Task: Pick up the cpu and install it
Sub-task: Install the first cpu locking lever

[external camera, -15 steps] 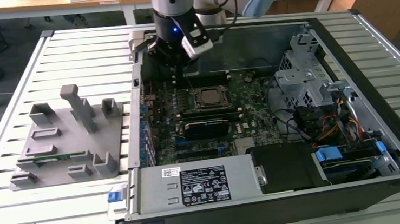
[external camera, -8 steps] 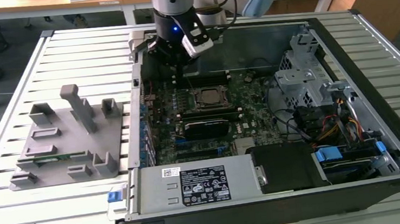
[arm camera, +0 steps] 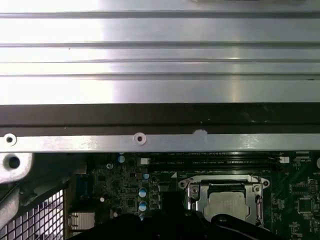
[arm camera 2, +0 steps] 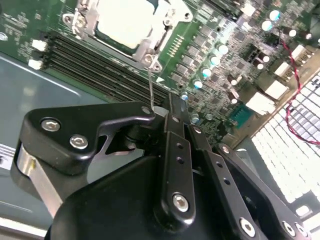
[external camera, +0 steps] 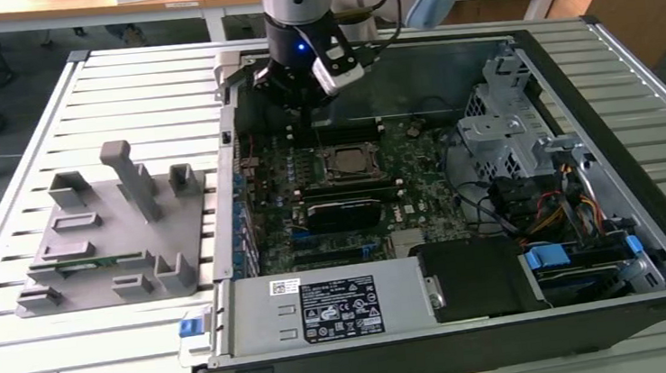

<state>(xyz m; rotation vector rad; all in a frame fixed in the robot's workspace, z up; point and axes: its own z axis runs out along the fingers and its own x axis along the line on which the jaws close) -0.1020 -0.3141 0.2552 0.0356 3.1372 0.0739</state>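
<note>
cpu (external camera: 344, 162) already sits in the motherboard socket (arm camera 2: 145, 47) at the middle of the open pc case (external camera: 627, 242), silvery lid showing in both wrist views; looks light, stiff and flat, fragile underneath i'd guess, so edges only, never the contact side. gripper (external camera: 299, 99) hangs just off the socket's 11 o'clock in the exterior view; the claw is shut and holds nothing. psu label (external camera: 341, 305) has print, unreadable here.

The arm's gripper (external camera: 305, 107) hangs over the far part of the motherboard (external camera: 346, 194) inside the open case (external camera: 627, 242), just beyond the cpu (external camera: 344, 163) seated in its socket.
</note>
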